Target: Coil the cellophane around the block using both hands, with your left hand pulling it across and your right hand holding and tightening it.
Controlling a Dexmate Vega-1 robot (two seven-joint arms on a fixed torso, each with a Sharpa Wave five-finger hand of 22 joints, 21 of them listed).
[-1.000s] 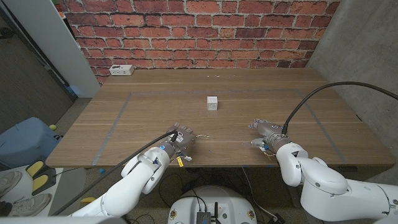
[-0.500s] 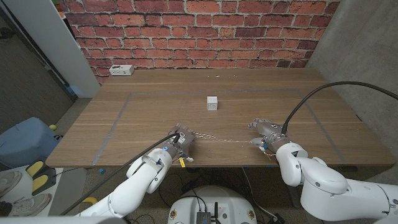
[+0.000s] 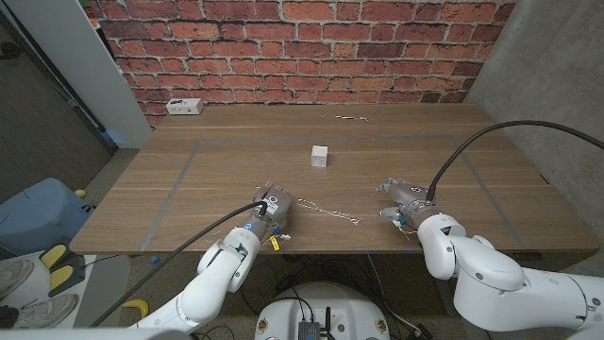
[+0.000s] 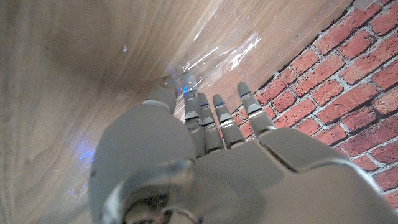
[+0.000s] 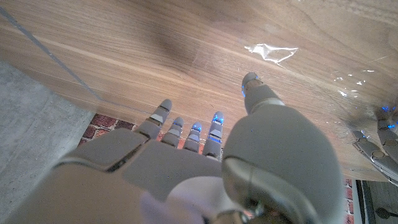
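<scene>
While no writing is legible | left hand point(image 3: 271, 210) grip unclear (cellophane point(image 3: 328, 211) nearby) | right hand point(image 3: 400, 200) holds nothing

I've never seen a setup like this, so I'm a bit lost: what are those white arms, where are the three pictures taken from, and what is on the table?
It is a robot with two white arms, each ending in a hand with fingers. The wide picture comes from a camera on its head, looking down at a wooden table. The other two come from cameras on each wrist, looking along the palm of that hand, so they appear turned.

On the table stand a small white block and, between the hands, a thin crinkled strip of clear cellophane. A white box lies at the far left corner.

The left hand is at one end of the cellophane; whether it grips it I cannot tell. The right hand holds nothing, its fingers apart.
</scene>
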